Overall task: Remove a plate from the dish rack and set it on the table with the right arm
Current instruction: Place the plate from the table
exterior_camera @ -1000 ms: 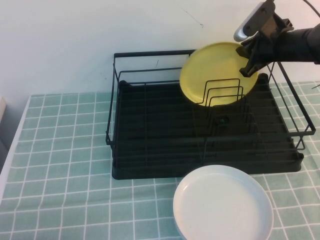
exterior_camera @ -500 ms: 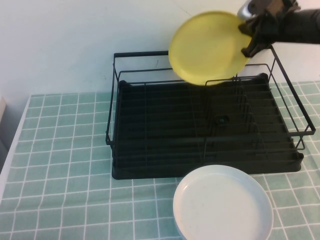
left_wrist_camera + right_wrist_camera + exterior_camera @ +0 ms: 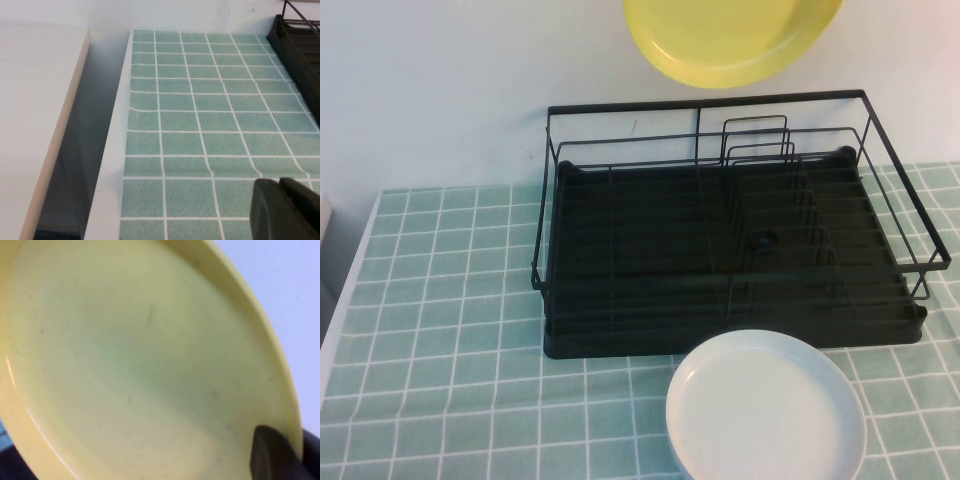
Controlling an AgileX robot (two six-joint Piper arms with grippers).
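- My right end effector point(image 3: 280, 455) grips the yellow plate point(image 3: 730, 40) by its rim; two dark fingers show, at the edge of the right wrist view, one on each side of the plate's lip.
- From above, the end effector itself is out of sight. Only the lower part of the plate shows at the top edge, tilted, with its inner face and rim toward the camera.
- The plate hangs in the air, clear of the dish rack point(image 3: 720, 250), which sits well below my end effector. Its upright wire dividers point(image 3: 760, 150) stand empty.
- I judge the lift-out step to be done and the carry step to be in hand: the plate is out of the rack but not yet on the counter point(image 3: 450, 300).
- A white plate point(image 3: 767, 405) rests on the green gridded cloth, below my end effector and just in front of the rack's near edge.
- The next move calls for swinging the plate past the rack's rails, levelling it, and lowering it onto bare cloth. It must keep clear of the white plate, and I should let go only once it lies flat.
- My left end effector point(image 3: 287, 207) is parked low over the counter, well apart from the plate, with the rack's corner point(image 3: 297, 40) off to one side. Only a dark tip shows, so I cannot tell its state.
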